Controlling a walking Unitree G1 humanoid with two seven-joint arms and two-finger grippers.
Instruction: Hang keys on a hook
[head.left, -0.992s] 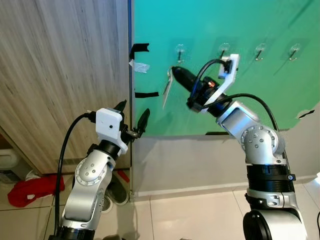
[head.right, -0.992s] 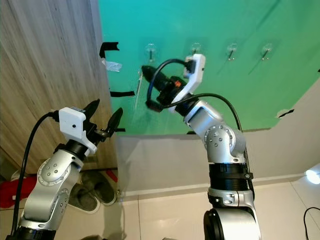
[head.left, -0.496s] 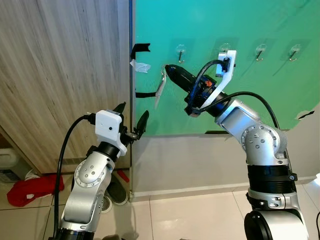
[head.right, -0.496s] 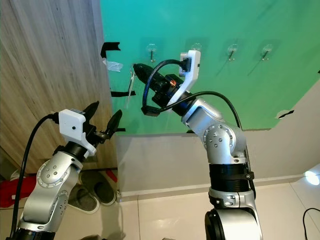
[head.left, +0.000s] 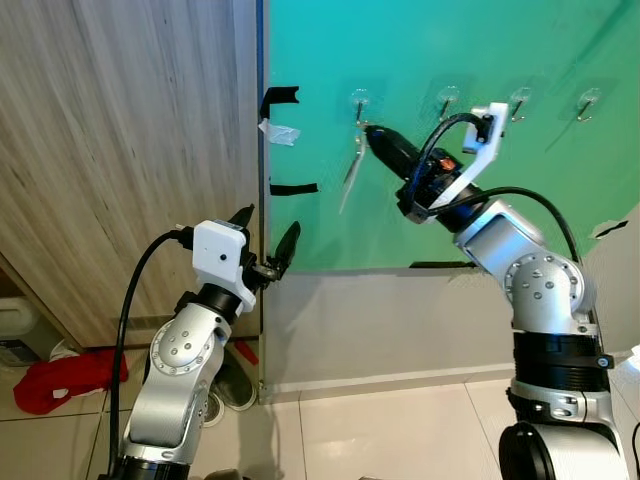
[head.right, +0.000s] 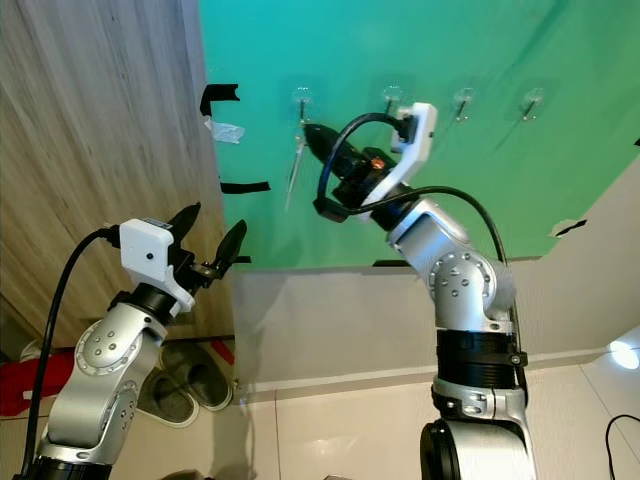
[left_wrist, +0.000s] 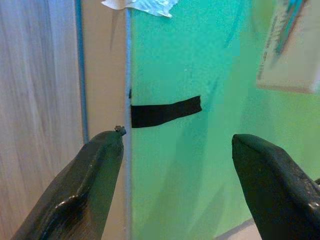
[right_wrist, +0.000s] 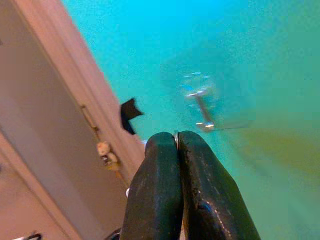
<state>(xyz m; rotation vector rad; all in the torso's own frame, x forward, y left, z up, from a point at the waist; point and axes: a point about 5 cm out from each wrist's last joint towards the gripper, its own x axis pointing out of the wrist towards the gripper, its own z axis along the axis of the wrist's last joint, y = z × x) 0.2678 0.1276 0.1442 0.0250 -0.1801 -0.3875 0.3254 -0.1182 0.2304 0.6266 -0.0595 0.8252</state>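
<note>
A green sheet (head.left: 450, 200) on the wall carries a row of clear stick-on hooks. My right gripper (head.left: 371, 134) is raised just below and right of the leftmost hook (head.left: 360, 100), shut on the key ring. A pale key (head.left: 352, 168) dangles from the ring. In the right wrist view the fingers (right_wrist: 160, 190) pinch the thin metal ring (right_wrist: 176, 136), with the hook (right_wrist: 200, 102) close ahead and apart from it. My left gripper (head.left: 268, 236) is held lower, by the sheet's left edge, open and holding nothing; its wrist view shows the spread fingers (left_wrist: 95, 175).
Three more hooks (head.left: 448, 98) run to the right along the sheet. Black tape strips (head.left: 280, 96) and a white tape scrap (head.left: 278, 132) mark the sheet's left edge. A wooden panel (head.left: 120, 150) stands at left. Slippers (head.right: 185, 385) and a red cloth (head.left: 60, 380) lie on the floor.
My right gripper swung left with the key, then back right and slightly up, ending close under the leftmost hook. The left arm has stayed put.
</note>
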